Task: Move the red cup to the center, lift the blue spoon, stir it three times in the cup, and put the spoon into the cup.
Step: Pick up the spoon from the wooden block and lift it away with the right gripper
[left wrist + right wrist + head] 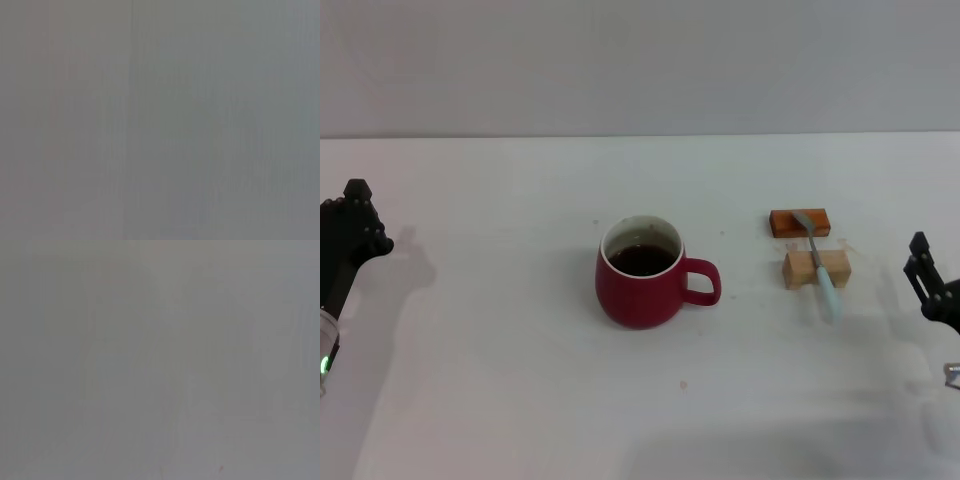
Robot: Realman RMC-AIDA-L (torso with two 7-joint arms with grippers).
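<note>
Now the red cup [640, 272] sits mid-table, blue spoon [819, 264] propped across two blocks [802, 222] for easy pinching; right gripper [932, 283] near the right edge, left gripper [350, 235] at the left edge, grips unreadable

On the white surface [500, 380] there is one red cup [640, 272]. There is one blue spoon [820, 265]. There are two small blocks: one orange-brown block [786, 222] and one light wooden block [800, 270]. Two robot hands are seen, the left hand [355, 222] and the right hand [926, 272].
</note>
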